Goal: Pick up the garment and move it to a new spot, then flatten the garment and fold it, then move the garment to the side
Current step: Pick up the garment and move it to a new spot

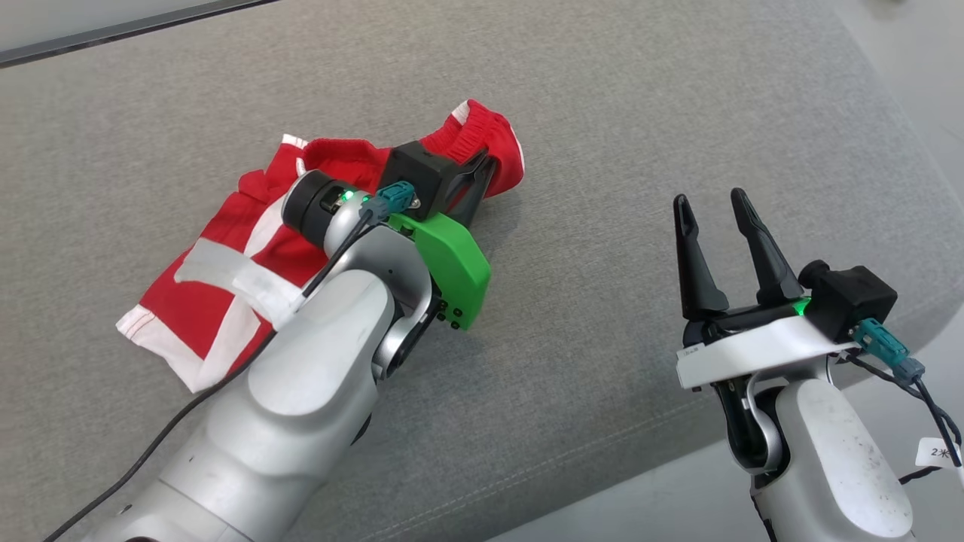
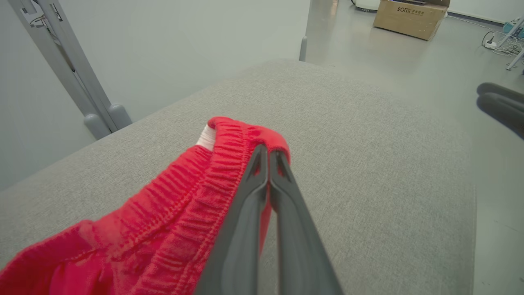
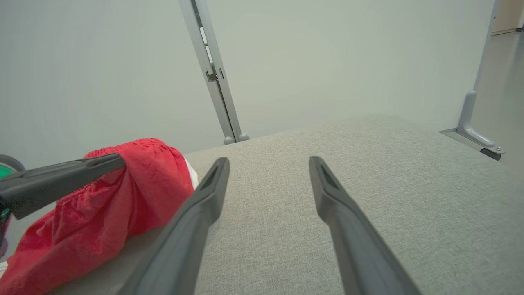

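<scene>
The garment (image 1: 226, 293) is a pair of red shorts with white stripes, crumpled on the grey cushioned surface (image 1: 602, 135) at the left. My left gripper (image 1: 486, 169) is shut on the garment's elastic waistband (image 2: 241, 135), lifting that edge a little above the surface. In the left wrist view its two fingers (image 2: 245, 205) press together with red fabric pinched at the tips. The lifted waistband (image 3: 139, 184) shows at the left of the right wrist view. My right gripper (image 1: 712, 202) hovers open to the right, well apart from the garment, with nothing between its fingers (image 3: 204, 205).
The surface's front edge (image 1: 602, 482) runs diagonally at the lower right, with floor beyond. A pale wall with a metal post (image 3: 213, 73) stands behind. A cardboard box (image 2: 411, 16) sits on the floor far off. A black cable (image 1: 151, 452) trails from my left arm.
</scene>
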